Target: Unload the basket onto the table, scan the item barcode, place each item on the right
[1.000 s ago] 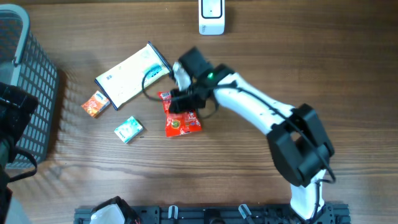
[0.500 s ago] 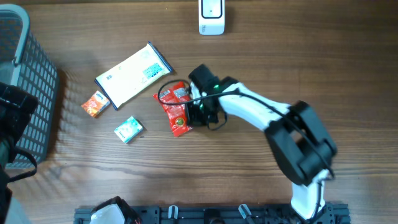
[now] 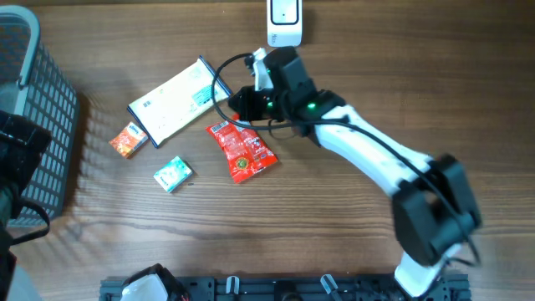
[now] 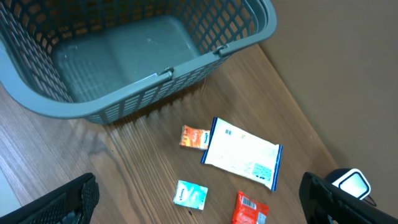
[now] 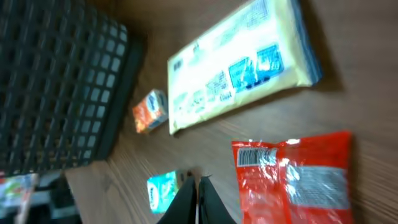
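Observation:
The item, a red snack packet (image 3: 243, 151), lies flat on the table with its barcode (image 3: 221, 129) facing up. My right gripper (image 3: 241, 107) hovers just above the packet's top edge, shut and empty. In the right wrist view its closed fingertips (image 5: 199, 191) sit left of the red packet (image 5: 298, 180), whose barcode (image 5: 255, 155) shows. The white scanner (image 3: 284, 22) stands at the far edge of the table. My left gripper (image 4: 199, 208) is wide open and high above the table, holding nothing; the red packet (image 4: 250, 209) lies well to its right.
A large white pack (image 3: 180, 100), a small orange pack (image 3: 128, 140) and a teal tissue pack (image 3: 173, 174) lie left of the red packet. A grey basket (image 3: 38, 100) stands at the table's left side. The right arm's cable loops over the white pack's corner.
The right gripper has left the red packet and moved up toward the scanner. The packet has shifted and now lies free with its barcode side up.

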You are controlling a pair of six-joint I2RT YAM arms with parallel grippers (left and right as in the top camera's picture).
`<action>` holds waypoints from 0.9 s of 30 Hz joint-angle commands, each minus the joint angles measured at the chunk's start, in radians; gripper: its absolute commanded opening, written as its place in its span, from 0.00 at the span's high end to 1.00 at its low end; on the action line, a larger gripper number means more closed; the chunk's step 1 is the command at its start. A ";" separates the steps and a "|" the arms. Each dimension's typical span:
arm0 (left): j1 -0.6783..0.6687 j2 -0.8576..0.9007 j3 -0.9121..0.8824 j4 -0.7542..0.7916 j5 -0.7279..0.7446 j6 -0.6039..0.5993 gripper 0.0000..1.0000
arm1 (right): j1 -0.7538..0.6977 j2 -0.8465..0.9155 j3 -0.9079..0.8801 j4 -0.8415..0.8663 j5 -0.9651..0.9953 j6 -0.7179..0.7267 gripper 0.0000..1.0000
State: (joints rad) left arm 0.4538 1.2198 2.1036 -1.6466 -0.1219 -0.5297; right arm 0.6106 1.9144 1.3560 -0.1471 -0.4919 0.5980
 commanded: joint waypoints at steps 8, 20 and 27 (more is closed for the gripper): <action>0.007 -0.002 0.003 0.003 0.005 -0.010 0.00 | -0.003 0.312 -0.024 0.157 -0.206 0.135 0.96; 0.007 -0.002 0.003 0.003 0.005 -0.010 0.00 | 0.000 0.012 -0.024 -0.091 -0.126 0.025 0.96; 0.007 -0.002 0.003 0.003 0.005 -0.010 0.00 | 0.032 0.023 -0.027 -0.250 -0.071 -0.026 0.96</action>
State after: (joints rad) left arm 0.4538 1.2198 2.1036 -1.6459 -0.1219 -0.5301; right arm 0.6224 1.8851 1.3388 -0.3531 -0.6308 0.6064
